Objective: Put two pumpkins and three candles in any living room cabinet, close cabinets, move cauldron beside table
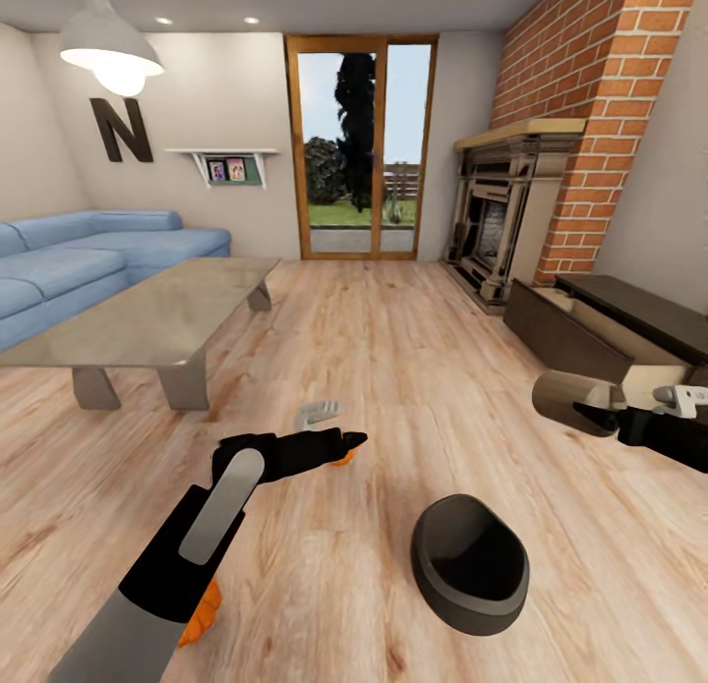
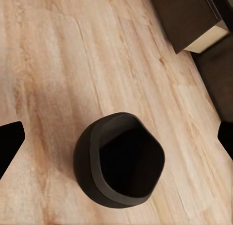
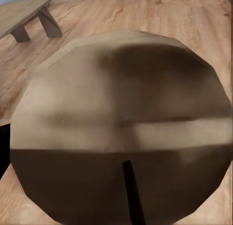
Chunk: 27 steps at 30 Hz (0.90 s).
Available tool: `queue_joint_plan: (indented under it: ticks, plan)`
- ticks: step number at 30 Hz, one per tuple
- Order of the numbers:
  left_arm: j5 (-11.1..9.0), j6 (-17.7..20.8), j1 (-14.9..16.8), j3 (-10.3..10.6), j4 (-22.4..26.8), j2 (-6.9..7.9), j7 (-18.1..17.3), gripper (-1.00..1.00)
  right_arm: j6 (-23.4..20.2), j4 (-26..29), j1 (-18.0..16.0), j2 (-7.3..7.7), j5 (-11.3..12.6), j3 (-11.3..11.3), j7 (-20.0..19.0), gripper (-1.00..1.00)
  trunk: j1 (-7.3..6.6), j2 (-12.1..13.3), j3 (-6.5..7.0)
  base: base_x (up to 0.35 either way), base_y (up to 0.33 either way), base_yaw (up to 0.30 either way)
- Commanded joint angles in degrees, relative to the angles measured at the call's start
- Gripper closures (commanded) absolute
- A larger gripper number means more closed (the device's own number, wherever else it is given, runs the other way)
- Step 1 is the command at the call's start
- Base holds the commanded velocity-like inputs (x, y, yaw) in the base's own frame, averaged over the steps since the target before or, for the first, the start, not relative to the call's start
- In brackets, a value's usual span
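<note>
The black cauldron stands upright on the wood floor, its mouth facing up toward me. My left gripper hovers over the floor up and left of it, and in the left wrist view its dark fingertips stand wide apart, open, with the cauldron below them. A sliver of orange pumpkin peeks out behind that gripper, and another orange piece shows under the left forearm. My right gripper is shut on a taupe candle, held in the air near the dark cabinet. The candle looms close in the right wrist view.
One cabinet drawer stands pulled open, its pale inside showing. A low grey coffee table and a blue sofa are on the left. The carved fireplace and brick chimney sit at the back right. A small grey object is part of my left gripper.
</note>
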<state>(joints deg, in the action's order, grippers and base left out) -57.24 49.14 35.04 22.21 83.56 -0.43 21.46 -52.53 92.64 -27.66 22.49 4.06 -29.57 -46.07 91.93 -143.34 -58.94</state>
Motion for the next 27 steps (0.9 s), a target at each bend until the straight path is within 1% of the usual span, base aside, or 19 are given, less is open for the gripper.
queue_joint_plan:
  ticks: [1, 18, 27]
  plan:
    - [-0.6, 0.1, 0.0, 0.0, 0.1, -0.01, 0.6, -1.0, -0.6, 0.0, 0.0, 0.01, 0.8, -0.1, 0.1, 1.0, -0.01, 0.0, -0.06, 0.002, -0.35, -0.001]
    - [-0.6, 0.1, -0.1, 0.0, 0.0, -0.02, 0.8, -1.0, -0.7, 0.0, 0.0, 0.01, 0.8, 0.0, 0.0, 1.0, -0.01, 0.0, -0.06, 0.0, -0.35, -0.008]
    - [-0.6, 0.1, -0.1, 0.0, 0.0, -0.01, 0.8, -1.0, -0.9, 0.0, -0.1, -0.07, 0.8, 0.5, 0.1, 1.0, -0.01, 0.0, -0.06, 0.0, -0.35, -0.22]
